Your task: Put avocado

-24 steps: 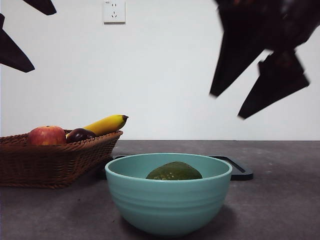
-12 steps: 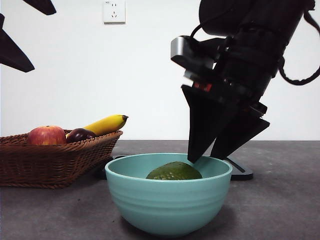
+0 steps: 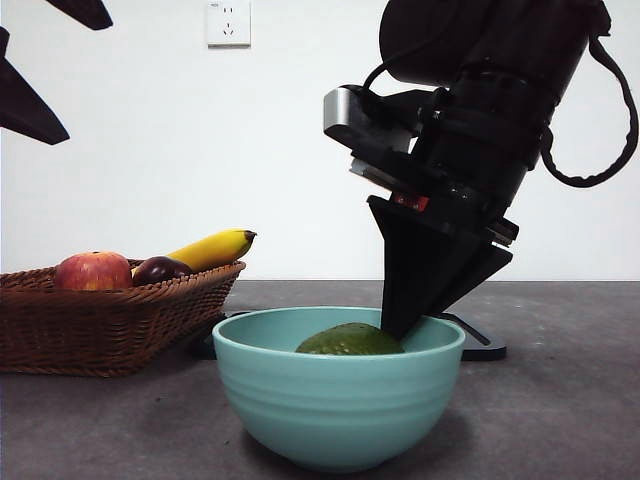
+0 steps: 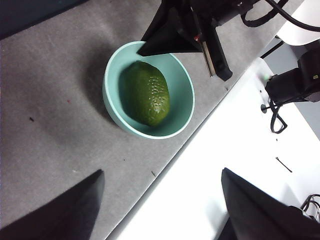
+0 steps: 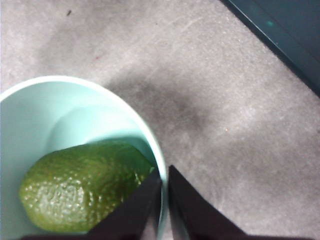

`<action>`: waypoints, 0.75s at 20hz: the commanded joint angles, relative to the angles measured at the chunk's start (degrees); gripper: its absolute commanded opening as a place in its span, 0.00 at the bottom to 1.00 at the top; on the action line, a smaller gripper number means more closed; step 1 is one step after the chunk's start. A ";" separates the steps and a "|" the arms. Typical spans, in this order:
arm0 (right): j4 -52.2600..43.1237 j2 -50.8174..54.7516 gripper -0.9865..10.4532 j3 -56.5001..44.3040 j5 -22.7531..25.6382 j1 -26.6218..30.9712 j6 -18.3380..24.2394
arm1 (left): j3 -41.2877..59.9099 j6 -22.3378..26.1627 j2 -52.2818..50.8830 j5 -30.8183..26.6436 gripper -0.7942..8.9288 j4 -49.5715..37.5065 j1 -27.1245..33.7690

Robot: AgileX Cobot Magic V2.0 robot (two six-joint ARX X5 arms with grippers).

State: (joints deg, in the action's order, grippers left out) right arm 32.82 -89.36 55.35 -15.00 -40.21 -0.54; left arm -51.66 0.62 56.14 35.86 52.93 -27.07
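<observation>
1. My right gripper (image 5: 162, 187) is down at the teal bowl (image 3: 338, 420), its jaws pressed nearly together with only a thin slit between them. They straddle the bowl's rim (image 5: 159, 165): one jaw sits just inside the wall, the other just outside.
2. I judge this to be a pinch on the rim itself, not on the fruit. Whether the jaws already bite the wall or only bracket it, I cannot tell.
3. The avocado (image 4: 145, 93) lies on its side in the bottom of the bowl, long axis across the basin, its pebbled green skin unheld. My inner jaw is just beside its nearer end; I cannot say whether it touches.
4. With jaws this narrow I could not take the avocado. The grip suits holding or shifting the bowl, so I read the fruit as already put and this as handling its container.
5. My left gripper (image 4: 160, 210) hangs high and well apart, its jaws spread wide and empty, looking down on the bowl from above.
6. To one side in the front view stands a wicker basket (image 3: 100, 325) with a red apple (image 3: 92, 271), a dark plum-like fruit (image 3: 160, 269) and a banana (image 3: 213, 247). Behind the bowl lies a flat black tray (image 3: 480, 345).
7. The risk I see: a thin rim pinch could tip the bowl and roll the avocado out.
</observation>
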 commanded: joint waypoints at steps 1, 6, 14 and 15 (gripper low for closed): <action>-0.22 -0.85 0.10 0.92 -0.15 -0.59 -2.23 | -0.35 0.87 0.33 0.20 0.46 -0.26 -0.33; 4.22 -0.83 0.10 7.13 0.09 -0.11 -3.30 | -0.35 0.85 0.33 0.20 0.46 -0.22 -0.33; 11.41 -6.51 0.10 25.22 0.48 10.16 -1.70 | -0.35 0.85 0.33 0.20 0.46 -0.22 -0.33; 12.28 -8.50 0.10 27.87 0.50 11.23 -1.44 | -0.35 0.85 0.33 0.20 0.46 -0.22 -0.33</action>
State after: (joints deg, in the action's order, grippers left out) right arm 45.43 -97.23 82.24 -14.20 -28.14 -2.72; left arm -51.66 0.62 56.14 35.86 52.95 -27.07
